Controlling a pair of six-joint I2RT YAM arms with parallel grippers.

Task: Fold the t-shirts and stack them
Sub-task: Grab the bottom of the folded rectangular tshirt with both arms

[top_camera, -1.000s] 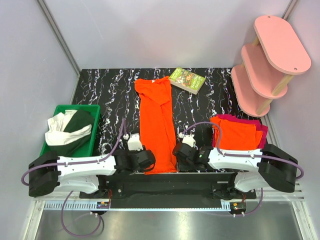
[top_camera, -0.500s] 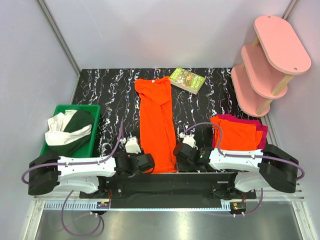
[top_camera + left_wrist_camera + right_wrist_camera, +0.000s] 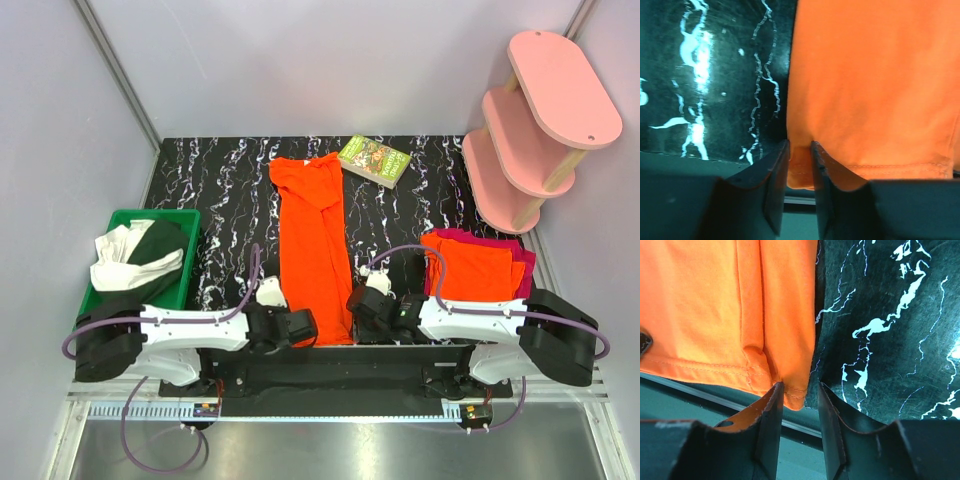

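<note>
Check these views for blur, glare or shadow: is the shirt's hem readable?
Top external: sharp, evenly lit, orange t-shirt clear. Left wrist: soft focus, hem stitching faint, white veins of the table glaring, left gripper dark and blurred. Right wrist: crisper, hem stitching readable, right gripper in shadow.

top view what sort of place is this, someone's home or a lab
Probably a robot lab cell, not a home: bare grey walls box in a black table, two arms are bolted at its near edge, with a pink shelf and a book as props.
</note>
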